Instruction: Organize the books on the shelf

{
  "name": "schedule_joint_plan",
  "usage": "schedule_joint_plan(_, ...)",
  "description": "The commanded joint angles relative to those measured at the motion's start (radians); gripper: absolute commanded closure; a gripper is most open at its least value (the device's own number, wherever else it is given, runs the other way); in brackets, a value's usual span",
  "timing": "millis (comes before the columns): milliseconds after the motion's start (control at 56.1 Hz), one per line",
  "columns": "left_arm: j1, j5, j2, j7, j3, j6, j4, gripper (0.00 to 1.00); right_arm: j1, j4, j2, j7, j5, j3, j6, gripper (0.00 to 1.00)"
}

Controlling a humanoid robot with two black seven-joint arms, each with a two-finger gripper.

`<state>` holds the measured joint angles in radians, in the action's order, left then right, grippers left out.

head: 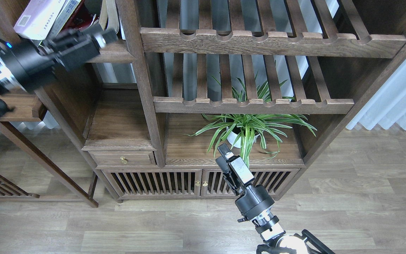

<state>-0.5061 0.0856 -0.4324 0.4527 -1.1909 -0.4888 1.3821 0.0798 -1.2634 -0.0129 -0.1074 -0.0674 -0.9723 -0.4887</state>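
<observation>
Three books lean together at the top left. The pale lavender-white paperback [35, 17] is outermost, the grey and yellow-green one [62, 16] is behind it, and the red one [83, 17] shows at the back. They rest on the dark-brown shelf [116, 55]. My left gripper [106, 37] is blurred and sits in front of the shelf's front edge, just below the books; its fingers cannot be told apart. My right gripper [223, 150] is low in the middle, pointing up at the cabinet top, empty, seen edge-on.
A fanned open book [110, 17] stands against the upright post [143, 88]. Two slatted racks with notched rails [259, 40] fill the right. A spider plant [248, 128] in a white pot stands on the cabinet top [189, 151]. A drawer [123, 159] is below left.
</observation>
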Motion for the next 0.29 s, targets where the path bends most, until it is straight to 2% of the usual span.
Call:
schedule_joint_plan(0,0.213,0.005,0.138,0.001,-0.010,0.000,-0.002,0.23,0.000,0.001,-0.002,0.000,-0.002,-0.002,0.000,0.01)
schedule_joint_plan(125,0.378,0.002,0.210,-0.003,-0.097,0.000,-0.015,0.21,0.002,0.001,-0.007,-0.001,-0.002,-0.002,0.000,0.01)
schedule_joint_plan(267,0.400,0.002,0.248,-0.006,-0.136,0.000,-0.026,0.19,0.002,0.007,-0.006,-0.001,-0.002,0.006,0.000,0.01)
